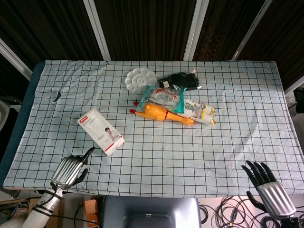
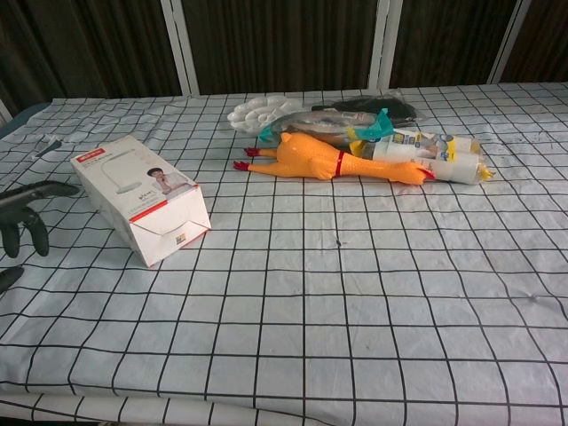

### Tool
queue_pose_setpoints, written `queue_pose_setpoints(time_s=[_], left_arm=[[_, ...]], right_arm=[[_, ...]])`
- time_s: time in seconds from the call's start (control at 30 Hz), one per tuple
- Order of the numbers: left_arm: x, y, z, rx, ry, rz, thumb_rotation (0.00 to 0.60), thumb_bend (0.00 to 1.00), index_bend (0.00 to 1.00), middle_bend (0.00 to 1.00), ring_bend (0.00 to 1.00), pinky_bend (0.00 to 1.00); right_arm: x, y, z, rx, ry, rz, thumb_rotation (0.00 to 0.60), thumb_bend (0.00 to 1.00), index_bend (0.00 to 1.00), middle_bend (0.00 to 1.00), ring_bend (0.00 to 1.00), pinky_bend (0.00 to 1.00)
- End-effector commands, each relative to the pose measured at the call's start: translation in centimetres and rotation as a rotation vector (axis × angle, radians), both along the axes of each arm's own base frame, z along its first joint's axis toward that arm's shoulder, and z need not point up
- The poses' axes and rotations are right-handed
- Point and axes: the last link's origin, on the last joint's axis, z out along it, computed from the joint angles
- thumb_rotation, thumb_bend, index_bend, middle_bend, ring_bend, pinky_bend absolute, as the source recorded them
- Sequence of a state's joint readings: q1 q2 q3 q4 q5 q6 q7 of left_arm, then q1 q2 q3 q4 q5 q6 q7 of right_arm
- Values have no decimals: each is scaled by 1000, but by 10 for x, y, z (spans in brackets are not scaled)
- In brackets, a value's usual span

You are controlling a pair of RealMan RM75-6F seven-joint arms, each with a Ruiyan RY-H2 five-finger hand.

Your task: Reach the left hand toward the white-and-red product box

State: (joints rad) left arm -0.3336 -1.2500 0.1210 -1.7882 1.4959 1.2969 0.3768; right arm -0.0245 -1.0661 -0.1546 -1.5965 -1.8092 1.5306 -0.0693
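The white-and-red product box [image 1: 100,131] lies flat on the checked cloth at the left of the table, its end flap facing the camera in the chest view [image 2: 138,197]. My left hand [image 1: 70,170] hovers at the near table edge, below and left of the box, holding nothing. One finger points toward the box but stops short of it. In the chest view only the dark fingers [image 2: 27,213] of that hand show at the left edge, apart from the box. My right hand [image 1: 266,186] hangs off the near right corner with its fingers spread and nothing in it.
A yellow rubber chicken [image 1: 161,114] lies mid-table, with a teal-edged plastic packet [image 1: 164,96] and a white bottle [image 1: 199,110] behind it. Farther back are a white palette dish [image 1: 140,78] and a black bag [image 1: 183,80]. The checked cloth [image 1: 228,142] covers the table.
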Motion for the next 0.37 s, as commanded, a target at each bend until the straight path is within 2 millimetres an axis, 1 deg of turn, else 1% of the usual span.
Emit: queue_pose_setpoints(time_s=[0.03, 0.07, 0.1, 0.2, 0.37], left_arm=[[-53, -62, 25, 79, -24, 35, 600, 419, 0, 0, 0, 0], [-62, -70, 25, 104, -5, 42, 600, 417, 0, 0, 0, 0], [-65, -74, 25, 116, 24, 27, 600, 414, 0, 0, 0, 0], [-59, -77, 27, 167, -11, -31, 600, 412, 0, 0, 0, 0], [-62, -77, 29, 185, -14, -23, 600, 409, 0, 0, 0, 0]], right_arm=[[0, 0, -1, -7, 3, -2, 600, 360, 0, 0, 0, 0], [1, -1, -1, -13, 4, 0, 600, 359, 0, 0, 0, 0], [1, -1, -1, -17, 5, 0, 600, 359, 0, 0, 0, 0], [2, -2, -3, -15, 7, 1, 600, 359, 0, 0, 0, 0], [1, -2, -5, -10, 17, -4, 600, 359, 0, 0, 0, 0]])
